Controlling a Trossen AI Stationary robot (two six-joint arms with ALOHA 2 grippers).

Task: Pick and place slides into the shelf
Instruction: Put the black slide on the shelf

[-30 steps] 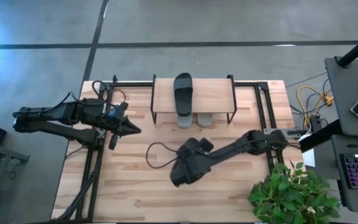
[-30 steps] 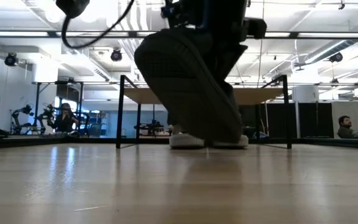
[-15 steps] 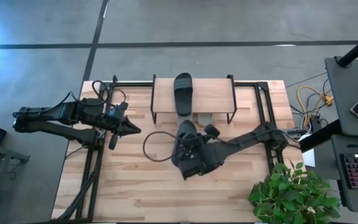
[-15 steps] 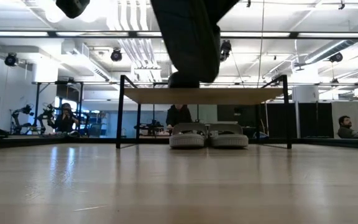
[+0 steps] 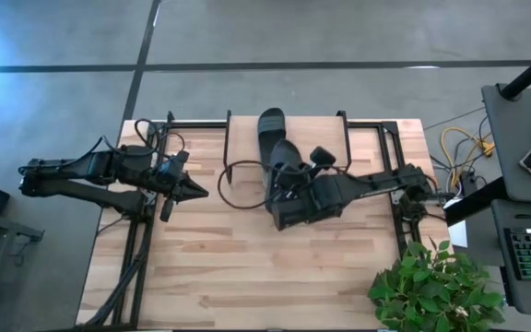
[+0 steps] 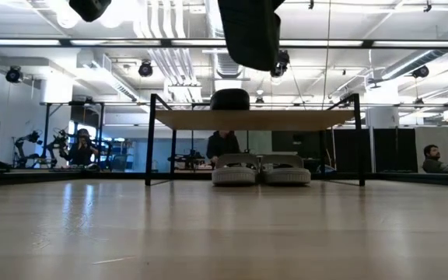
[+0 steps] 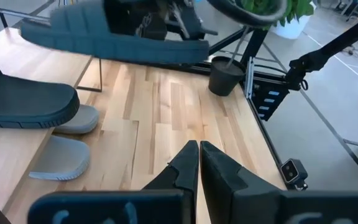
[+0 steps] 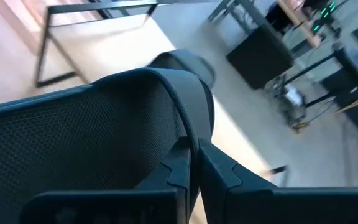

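The right gripper (image 5: 289, 189) is clamped on a black slide's (image 5: 293, 198) strap above the shelf (image 5: 325, 138); seemingly light, flexible foam, best pinched there. The left gripper (image 5: 192, 192) waits closed.

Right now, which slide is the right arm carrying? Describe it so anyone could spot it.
Find the shelf at the table's far edge. Above its front edge the right gripper holds a black slide in the air; the other black slide rests on the board, and the grey pair sits underneath.

One black slide (image 5: 271, 129) atop the shelf (image 5: 321, 138), two grey slides (image 6: 261, 169) beneath, another black slide (image 5: 293, 189) aloft.
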